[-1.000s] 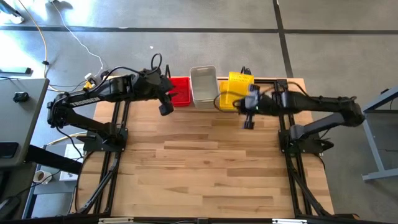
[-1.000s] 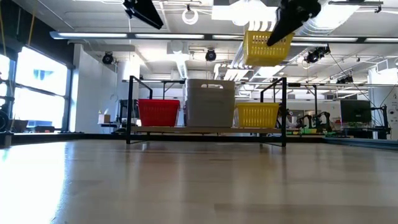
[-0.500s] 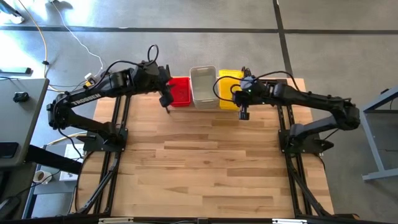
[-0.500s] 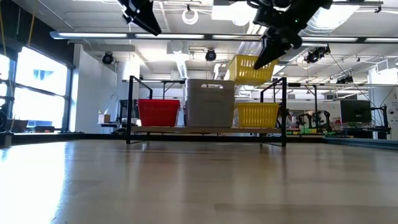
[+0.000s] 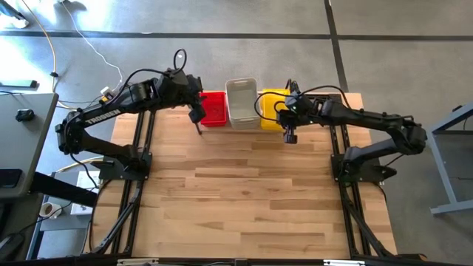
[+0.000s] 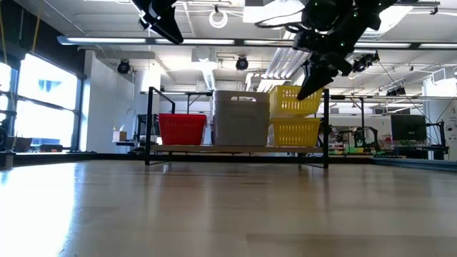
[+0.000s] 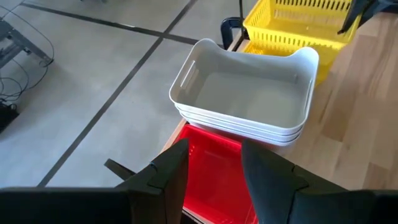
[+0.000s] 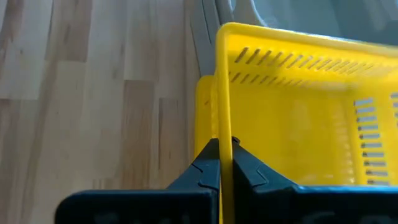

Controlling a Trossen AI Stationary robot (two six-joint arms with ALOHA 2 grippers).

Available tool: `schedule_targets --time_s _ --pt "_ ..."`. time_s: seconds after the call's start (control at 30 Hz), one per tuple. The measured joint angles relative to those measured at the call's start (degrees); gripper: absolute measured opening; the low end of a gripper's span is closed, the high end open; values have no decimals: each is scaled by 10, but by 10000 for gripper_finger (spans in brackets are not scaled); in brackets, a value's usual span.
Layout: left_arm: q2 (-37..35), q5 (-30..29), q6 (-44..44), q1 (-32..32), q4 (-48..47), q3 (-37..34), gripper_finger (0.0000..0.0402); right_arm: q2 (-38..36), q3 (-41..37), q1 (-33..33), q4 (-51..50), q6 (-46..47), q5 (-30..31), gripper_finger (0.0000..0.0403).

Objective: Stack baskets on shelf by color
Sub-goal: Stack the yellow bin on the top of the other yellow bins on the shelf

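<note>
Your right gripper (image 8: 224,163) is pinching the rim of a yellow basket (image 6: 293,101), holding it tilted just above the yellow basket on the shelf (image 6: 296,132). Your left gripper (image 7: 211,165) is hovering open over the red basket (image 5: 214,108). Next, you should level it, seat it, then let go.

The tabletop (image 5: 244,192) is made of light wood strips, smooth with a soft sheen. The yellow basket (image 8: 298,106) is of glossy slotted plastic, as is the red basket (image 6: 181,129). The grey basket stack (image 7: 245,93) is of smooth, matt plastic. The shelf (image 6: 235,148) is framed by thin black metal rods.
</note>
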Motion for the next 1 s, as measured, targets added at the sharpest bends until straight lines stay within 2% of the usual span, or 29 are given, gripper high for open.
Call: schedule_targets --time_s 0.33,0.47,0.8,1.0 --pt "0 0 -15 1 0 0 137 69 0 -6 4 16 -1 0" --pt "0 0 -14 1 0 0 137 73 0 -7 7 23 0 0" --pt "0 0 -15 1 0 0 137 73 0 -17 11 -38 12 0" --pt "0 0 -16 1 0 0 137 74 2 -16 17 -34 25 0"
